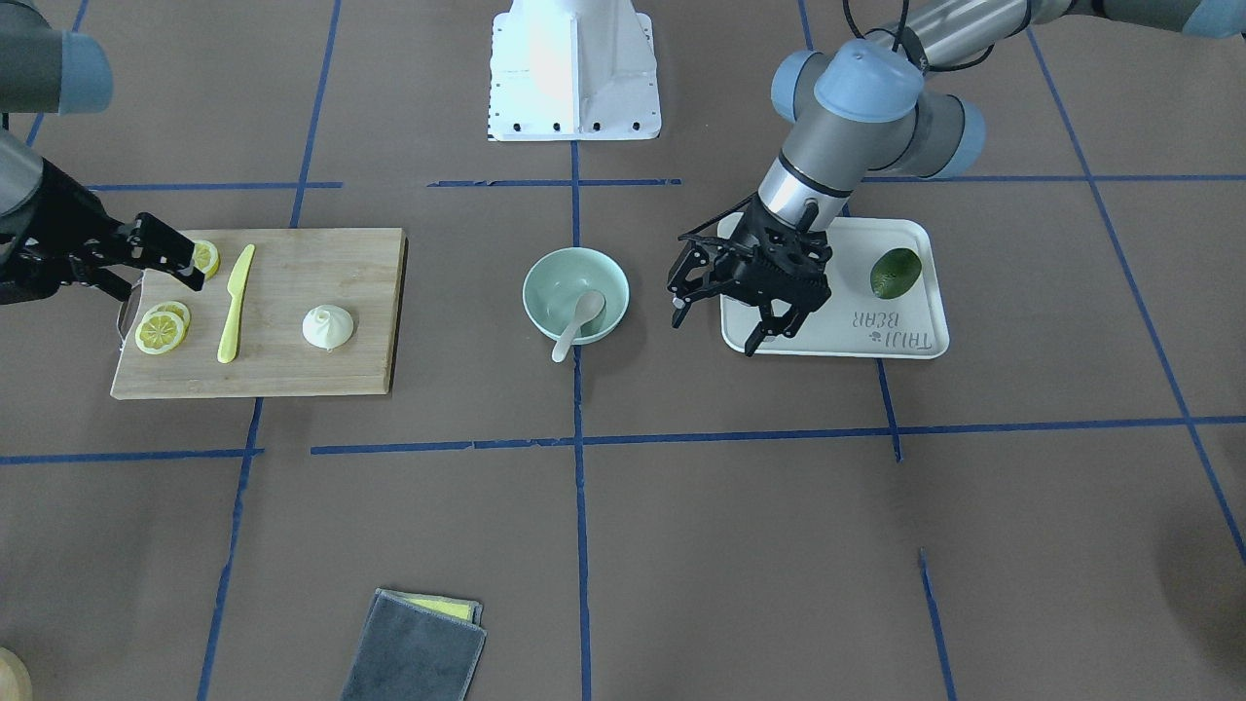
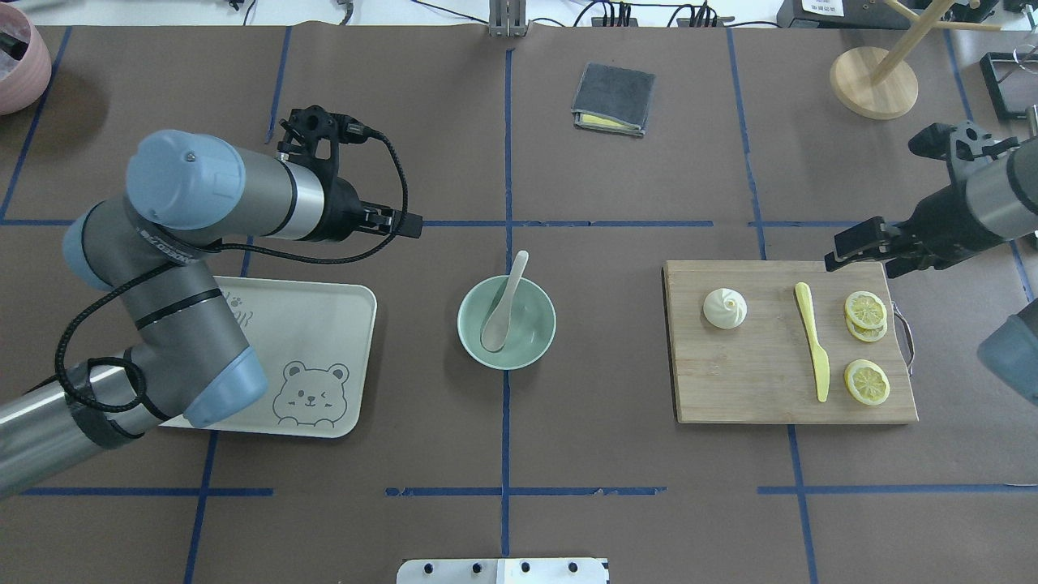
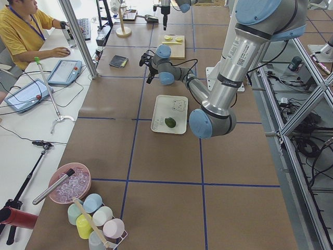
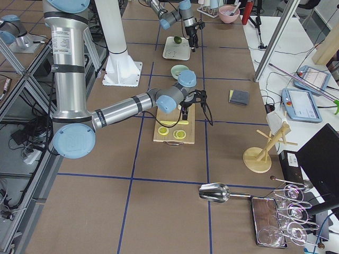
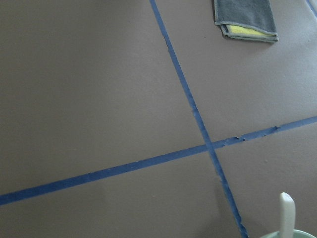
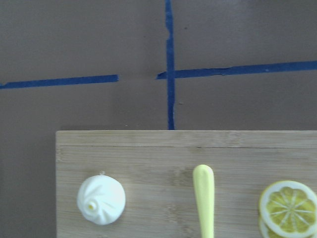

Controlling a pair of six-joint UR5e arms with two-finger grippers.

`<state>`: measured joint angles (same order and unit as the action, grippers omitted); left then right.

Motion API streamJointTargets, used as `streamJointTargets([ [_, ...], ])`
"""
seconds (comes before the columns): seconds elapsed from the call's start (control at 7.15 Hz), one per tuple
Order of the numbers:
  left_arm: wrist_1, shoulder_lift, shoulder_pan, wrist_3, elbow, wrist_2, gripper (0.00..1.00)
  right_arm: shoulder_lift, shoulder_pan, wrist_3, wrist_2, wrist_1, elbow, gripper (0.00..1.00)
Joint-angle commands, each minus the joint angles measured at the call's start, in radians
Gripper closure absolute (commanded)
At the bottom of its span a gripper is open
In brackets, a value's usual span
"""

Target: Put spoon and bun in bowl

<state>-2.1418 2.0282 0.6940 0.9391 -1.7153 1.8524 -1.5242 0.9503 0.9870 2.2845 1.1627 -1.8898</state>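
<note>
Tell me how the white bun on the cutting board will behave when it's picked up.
The bun looks small and domed, so it is probably light. It sits pleats-up on the wooden board, so it likely slides rather than rolls if pushed. Its smooth rounded sides might slip from a shallow grasp; softness can't be judged.

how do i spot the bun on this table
Find the wooden cutting board on the robot's right side. The bun sits on its end nearest the green bowl. It is the only white pleated dome; the knife and lemon slices beside it are yellow.
</note>
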Motion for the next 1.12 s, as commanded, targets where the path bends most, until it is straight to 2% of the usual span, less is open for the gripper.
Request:
streamJointTargets([
  [0.0, 0.006, -0.131, 0.102, -0.15, -0.081, 0.083, 0.06, 0.067, -0.157, 0.166, -0.152, -0.014, 0.002, 0.0],
  [0.28, 0.006, -0.155, 0.107, -0.174, -0.099, 0.09, 0.05, 0.079, -0.281, 0.17, -0.299, -0.008, 0.037, 0.0],
  [0.56, 0.006, -0.152, 0.107, -0.174, -0.101, 0.087, 0.02, 0.13, -0.297, 0.17, -0.344, 0.009, 0.11, 0.01],
  [0.7, 0.006, -0.152, 0.107, -0.174, -0.101, 0.087, 0.02, 0.137, -0.3, 0.17, -0.346, 0.009, 0.12, 0.05],
  [0.84, 0.006, -0.152, 0.107, -0.174, -0.102, 0.087, 0.02, 0.145, -0.3, 0.17, -0.347, 0.009, 0.123, 0.15],
  [0.98, 0.006, -0.152, 0.107, -0.172, -0.104, 0.087, 0.02, 0.157, -0.301, 0.17, -0.356, 0.009, 0.127, 0.3],
])
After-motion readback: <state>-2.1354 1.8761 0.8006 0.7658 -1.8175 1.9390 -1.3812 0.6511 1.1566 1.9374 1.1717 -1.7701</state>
